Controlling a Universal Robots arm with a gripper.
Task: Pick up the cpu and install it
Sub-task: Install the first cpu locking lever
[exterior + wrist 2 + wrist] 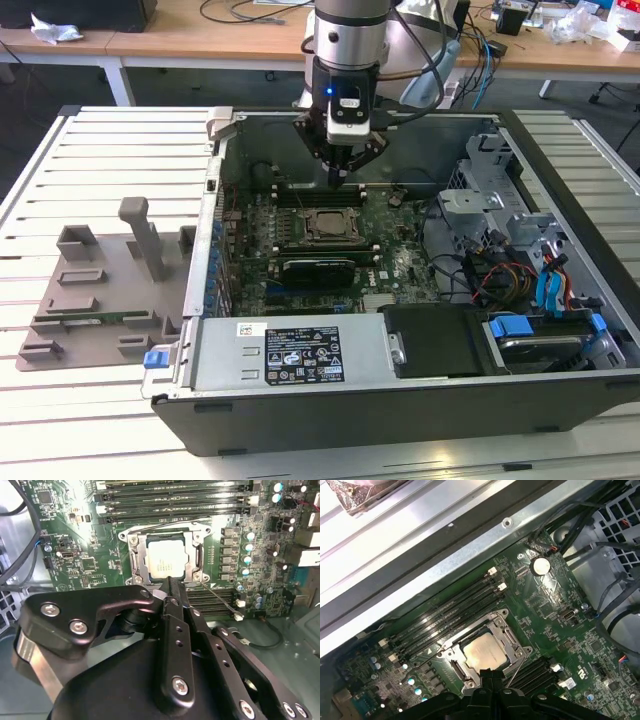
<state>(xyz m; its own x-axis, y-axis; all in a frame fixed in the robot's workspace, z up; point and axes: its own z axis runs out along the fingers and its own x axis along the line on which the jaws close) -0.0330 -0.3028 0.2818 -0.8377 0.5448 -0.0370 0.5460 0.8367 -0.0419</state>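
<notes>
The cpu (pixel 167 560) (pixel 487 652) sits flat in the socket (pixel 325 225) (pixel 165 555) on the motherboard (pixel 390 260) (pixel 75 560), inside an open computer case (pixel 560 180) lying on a slatted white table (pixel 100 150). The gripper (pixel 338 172) (pixel 170 580) (pixel 492 671) hangs just above the socket's edge. Its fingers are pressed together with nothing between them, and the tips are just beside the cpu, not on it.

Around it:
- The memory slots (pixel 175 502) (pixel 445 615) run along two opposite sides of the socket.
- A row of capacitors (pixel 248 547) lines another side.
- A thin metal lever rod (pixel 220 597) angles away from a socket corner.
- A coin cell (pixel 540 566) lies further out on the board.
- Black cables (pixel 20 540) loop at the board's edge.
- In the exterior view, the power supply (pixel 290 350) and drive cage (pixel 500 200) are in the case.
- A grey tray (pixel 100 290) lies well apart, on the table at the exterior view's left.

The space directly above the cpu is clear, and the metal frame rims it on all sides.

Hidden or unclear:
- The gripper body covers much of the board in the second wrist view.
- The fingertips cut off the socket's near edge in both wrist views.
- I cannot tell whether the frame is latched.
- In the exterior view the chip itself is hard to make out.

The cpu is square with no clear long axis. Its pale top faces up and its edges are parallel to the socket's sides and the memory slots.
</notes>
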